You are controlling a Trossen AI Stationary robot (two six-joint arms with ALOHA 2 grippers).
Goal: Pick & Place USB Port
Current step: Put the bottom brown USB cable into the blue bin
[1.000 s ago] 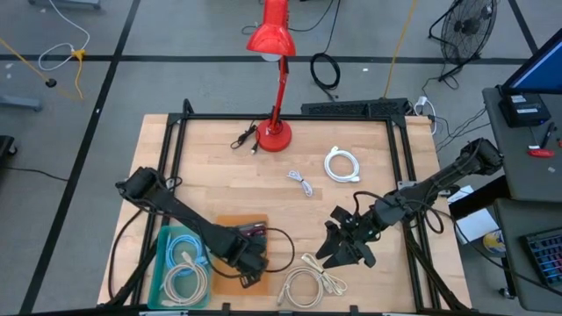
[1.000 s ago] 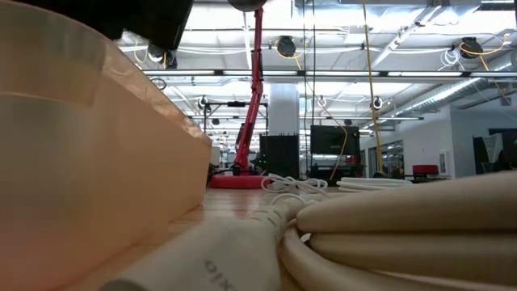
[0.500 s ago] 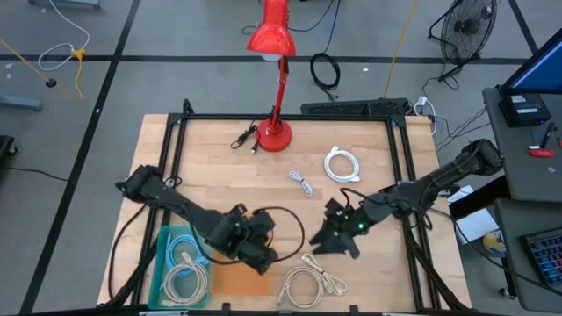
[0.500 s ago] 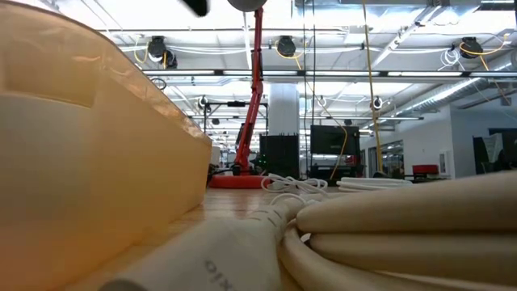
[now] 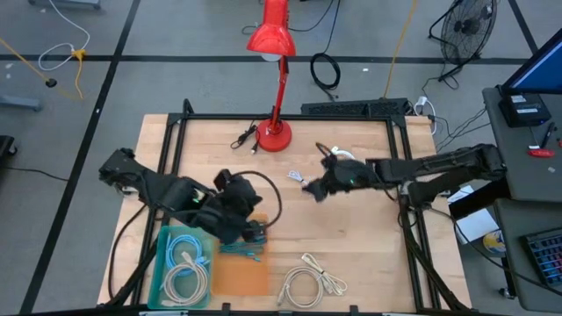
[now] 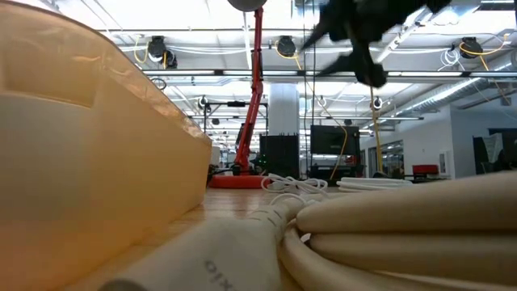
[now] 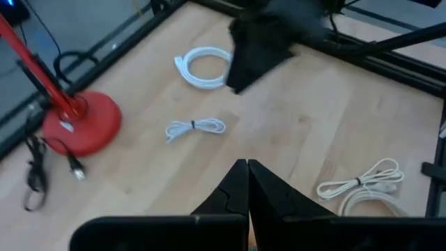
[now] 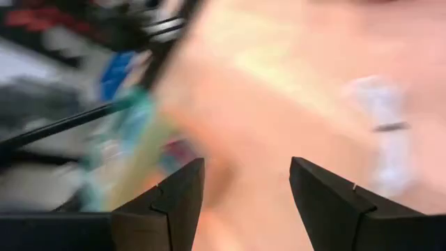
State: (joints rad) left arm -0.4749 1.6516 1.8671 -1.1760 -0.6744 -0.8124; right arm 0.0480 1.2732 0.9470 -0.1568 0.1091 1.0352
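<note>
The left arm reaches in from the counter's [image 5: 369, 246] left edge, bent low toward the near-left part; its left gripper [image 7: 247, 183] points out over the middle, fingers [image 7: 233, 188] pressed flat together with nothing between them; the right arm stretches from the right edge almost straight across toward the centre, held above the surface; its right gripper [image 8: 245, 183] has its fingers [image 8: 182, 188] partly open and empty.

Setting: robotics lab in a large open industrial hall. Evidence: wooden worktable [image 5: 360, 237] in a black metal frame, grey floor marked with dark lines, standing fan [image 5: 465, 31], red desk lamp [image 5: 274, 53], ceiling ducts and strip lights [image 6: 452, 81], monitor bench [image 5: 536, 114] alongside.
</note>
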